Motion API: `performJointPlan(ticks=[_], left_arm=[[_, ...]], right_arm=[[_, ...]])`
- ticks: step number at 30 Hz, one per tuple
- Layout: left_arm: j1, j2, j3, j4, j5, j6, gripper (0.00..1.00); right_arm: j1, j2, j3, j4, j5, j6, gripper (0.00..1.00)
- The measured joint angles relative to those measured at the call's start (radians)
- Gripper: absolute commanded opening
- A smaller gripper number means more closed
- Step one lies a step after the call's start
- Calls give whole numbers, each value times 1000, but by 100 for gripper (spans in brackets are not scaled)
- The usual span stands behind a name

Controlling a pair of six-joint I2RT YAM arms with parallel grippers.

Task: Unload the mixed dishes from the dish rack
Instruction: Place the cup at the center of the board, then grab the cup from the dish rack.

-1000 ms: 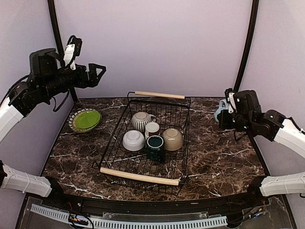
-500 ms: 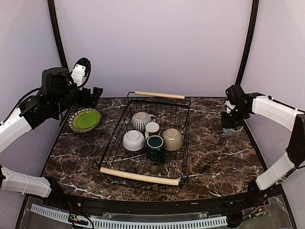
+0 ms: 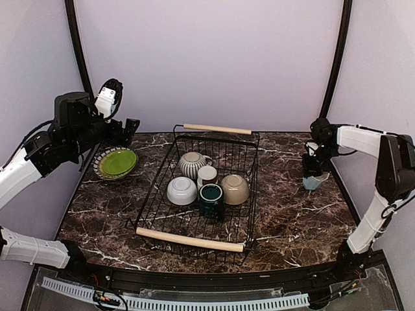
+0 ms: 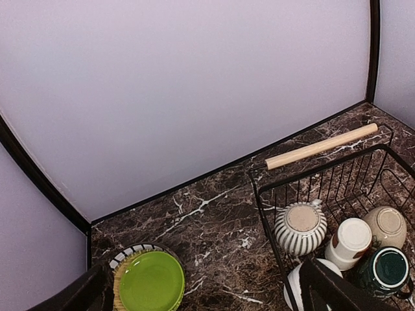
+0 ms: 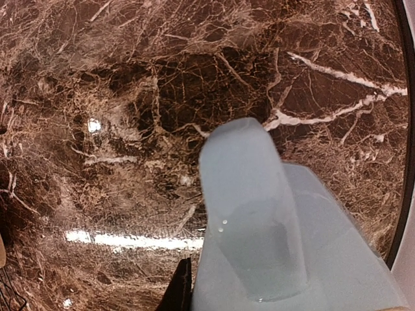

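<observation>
The dish rack stands mid-table and holds a grey-striped mug, a small white-brown cup, a white bowl, a dark-teal mug and a beige bowl. A stack of plates with a green plate on top lies on the table left of the rack. My left gripper is open and empty, high above the plates. My right gripper is shut on the light-blue mug, low at the table's right side. The mug takes up the lower right of the right wrist view, with one finger beside it.
The left wrist view shows the green plate, the striped mug, the cup and the rack's far wooden handle. Black frame posts rise at both back corners. The table's right edge lies close to the mug.
My right arm has swung in and lowered the light-blue mug down to the table at the right. My left arm dropped and turned toward the plates, then held still.
</observation>
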Motion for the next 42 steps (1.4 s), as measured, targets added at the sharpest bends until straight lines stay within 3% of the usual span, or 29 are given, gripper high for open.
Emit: performJointPlan(ticks=[6,18,24,33,42], left_arm=[[0,11,0,0,20,-7,99],[0,53,0,0,34,-18,99],[0,78,0,0,74,-25,99],[-11,176,12,-10,237,-76,99],[-219,335,133,-45,322,-225,99]], right_arm=[[0,-13,-17,24,-19,-7,41],[29,-269,-74,76,-10,0,76],[39,-423,-170,146,-44,21,81],[66,-513,-251,248,-187,66,85],[75,-621,-298,277,-213,73,86]])
